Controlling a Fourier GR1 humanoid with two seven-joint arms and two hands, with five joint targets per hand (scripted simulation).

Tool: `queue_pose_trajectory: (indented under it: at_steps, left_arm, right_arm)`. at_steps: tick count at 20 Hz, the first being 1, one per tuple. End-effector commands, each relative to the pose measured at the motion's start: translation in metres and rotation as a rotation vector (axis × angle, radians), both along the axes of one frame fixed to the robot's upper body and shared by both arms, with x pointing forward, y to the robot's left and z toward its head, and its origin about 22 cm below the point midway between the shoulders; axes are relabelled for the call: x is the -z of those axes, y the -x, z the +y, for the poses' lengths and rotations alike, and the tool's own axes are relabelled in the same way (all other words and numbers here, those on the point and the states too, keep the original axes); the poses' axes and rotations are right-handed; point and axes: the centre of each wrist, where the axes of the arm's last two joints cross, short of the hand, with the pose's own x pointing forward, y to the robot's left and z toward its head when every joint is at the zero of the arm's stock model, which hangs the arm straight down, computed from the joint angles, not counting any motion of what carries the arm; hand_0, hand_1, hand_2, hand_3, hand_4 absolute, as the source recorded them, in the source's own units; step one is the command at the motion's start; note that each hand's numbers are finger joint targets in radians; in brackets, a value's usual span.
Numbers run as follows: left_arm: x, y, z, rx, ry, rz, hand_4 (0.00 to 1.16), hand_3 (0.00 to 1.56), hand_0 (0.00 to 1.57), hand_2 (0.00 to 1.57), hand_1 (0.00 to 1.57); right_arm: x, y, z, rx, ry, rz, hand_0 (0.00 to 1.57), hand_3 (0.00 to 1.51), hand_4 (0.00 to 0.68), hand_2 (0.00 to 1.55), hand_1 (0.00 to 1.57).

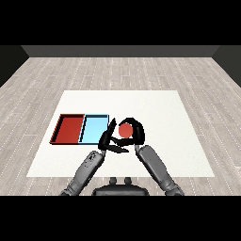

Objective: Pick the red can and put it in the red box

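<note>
right hand (135, 132) curled round the red can (125, 130)
the can sits just right of the light blue tray (94, 128), outside the red tray (68, 128); left hand (107, 137) fingers straight beside it.

Two trays sit side by side on the table (155, 108), left of centre: one tray (68, 129) at far left, the other tray (94, 130) touching its right side. Just right of the trays is the can (125, 130), enclosed by the right hand (135, 130), which curls round it from the right. The left hand (108, 139) is just left of the can, between it and the nearer tray. Both forearms come in from the near edge.
</note>
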Motion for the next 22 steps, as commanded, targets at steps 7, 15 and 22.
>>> queue_pose_trajectory:
  at_steps: [7,15,22]
  left_arm:
    - [0.023,-0.009,-0.009,0.038,0.047,0.019,0.00,0.00,0.00,0.00,0.00]
    - [0.007,0.013,-0.040,0.070,0.052,0.012,0.00,0.00,0.00,0.00,0.00]
    - [0.013,-0.001,-0.018,-0.161,0.113,0.086,1.11,1.42,1.45,1.48,1.45]
  right_arm:
    - [-0.002,0.013,0.025,-0.042,-0.056,0.011,1.51,1.42,0.657,1.45,1.51]
    - [0.005,0.012,0.030,-0.061,-0.057,0.002,1.52,1.40,0.648,1.46,1.52]
    - [0.009,0.012,0.033,-0.091,-0.033,0.026,1.56,1.40,0.654,1.47,1.56]
